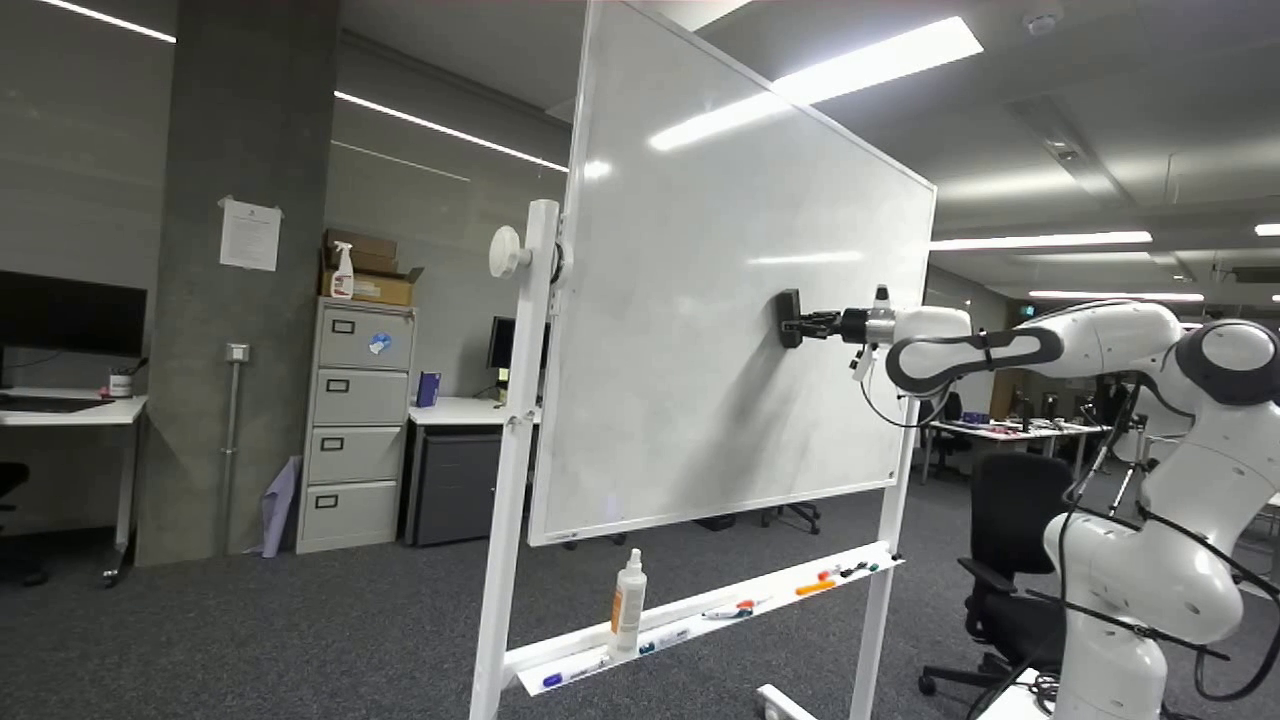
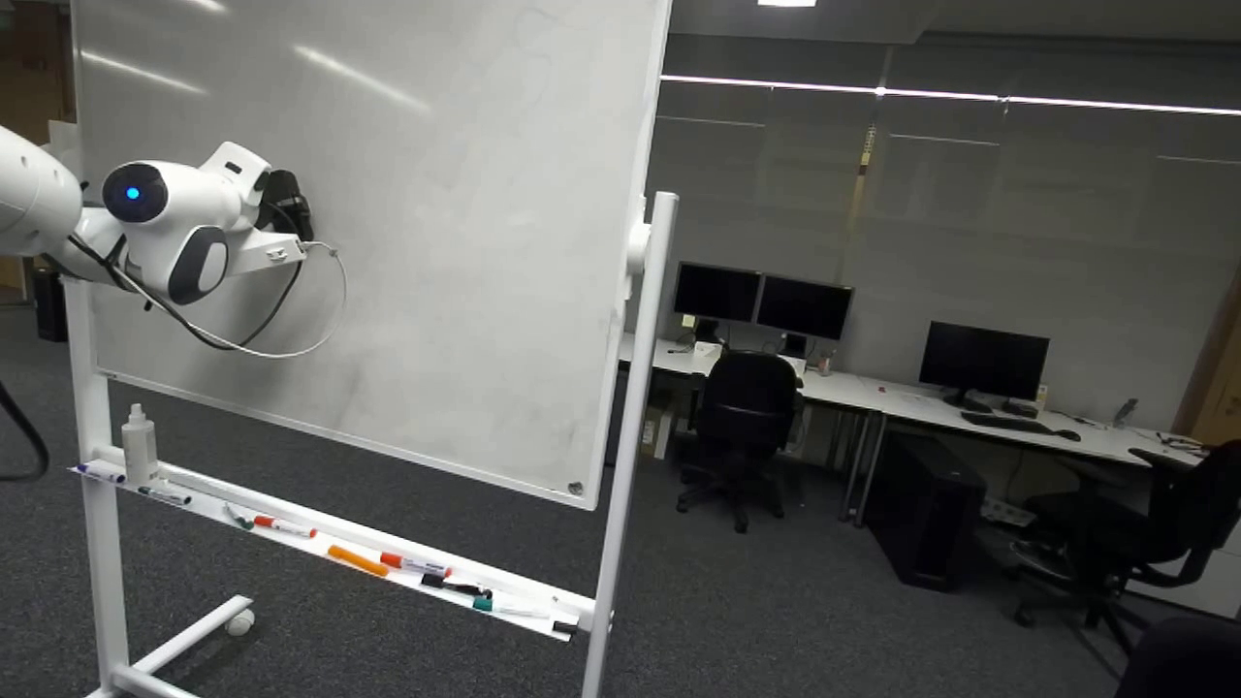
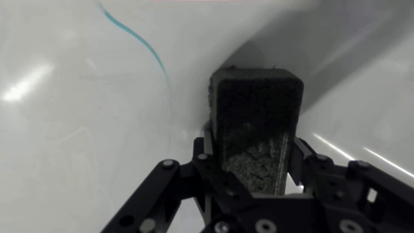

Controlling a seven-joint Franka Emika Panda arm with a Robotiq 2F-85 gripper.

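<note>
In the wrist view, a patch of glare (image 3: 27, 84) lies well to the left of the fingers (image 3: 198, 147), on the whiteboard (image 3: 64, 155). Nearer, up and to the left of the fingers, a teal stroke (image 3: 130, 31) curves downward and thins to a faint trace just beside them. Next comes the eraser (image 3: 257, 123), a dark block with a scuffed back, grasped by its two long sides in the gripper (image 3: 254, 149); its top end juts out beyond the fingers. It seems to rest against the whiteboard, but its wiping face is hidden, so how firmly it bears I cannot tell. A broad shadow (image 3: 284, 38) falls up and to the right of the fingers.

In an exterior view, a filing cabinet (image 1: 360, 440) stands well left of the fingers; below them and to the left, an upright bottle (image 1: 628, 605) stands on the tray (image 1: 680, 614), with an orange marker (image 1: 815, 588) more directly underneath. The arm (image 1: 1110, 330) extends to the right of the fingers.

Wiping looks to be the step in hand. The next move probably calls for sliding the eraser leftward and up, as the wrist view has it, over the teal stroke, its face kept flat.
</note>
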